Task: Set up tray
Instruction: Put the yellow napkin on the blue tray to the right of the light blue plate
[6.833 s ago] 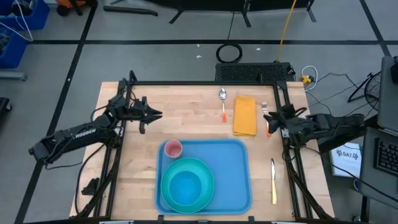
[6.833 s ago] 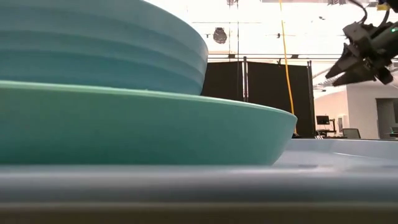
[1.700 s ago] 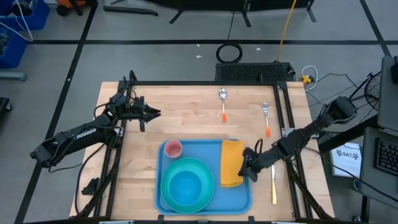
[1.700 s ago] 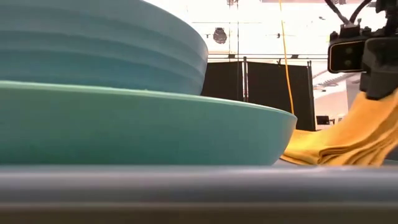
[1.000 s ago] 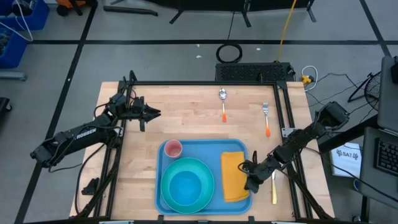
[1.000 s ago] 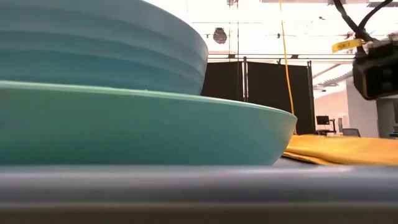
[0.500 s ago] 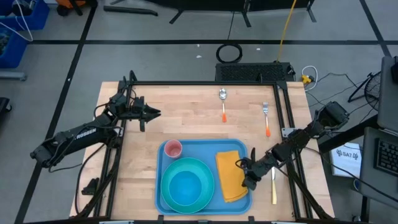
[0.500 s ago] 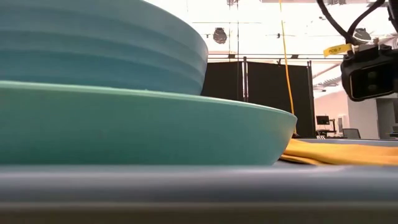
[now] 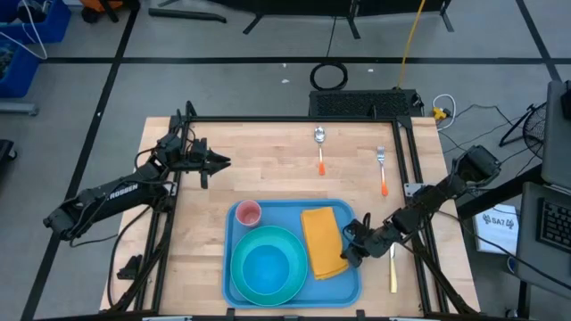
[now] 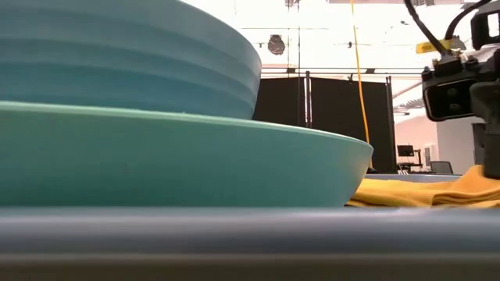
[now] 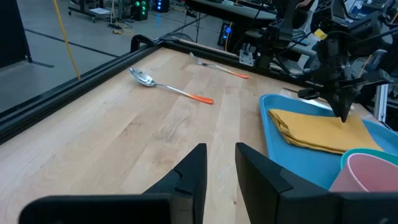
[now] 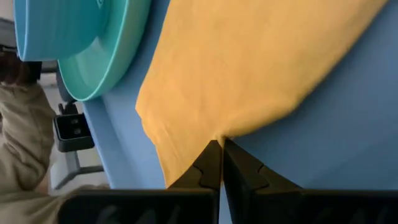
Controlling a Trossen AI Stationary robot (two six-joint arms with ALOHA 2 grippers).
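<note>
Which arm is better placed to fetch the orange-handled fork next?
Probably the right. The right gripper is at the yellow-orange cloth napkin on the light-blue plastic tray, on the orange-handled fork's side. The left gripper waits across the table.

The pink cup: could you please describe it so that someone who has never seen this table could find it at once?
Look for the big light-blue tray on the wooden table, at the edge away from the spoon and fork. The cup stands in the tray's corner nearest the left arm's gripper, just beside the round teal plate. It is the only pink thing there, and much smaller than its neighbours.
</note>
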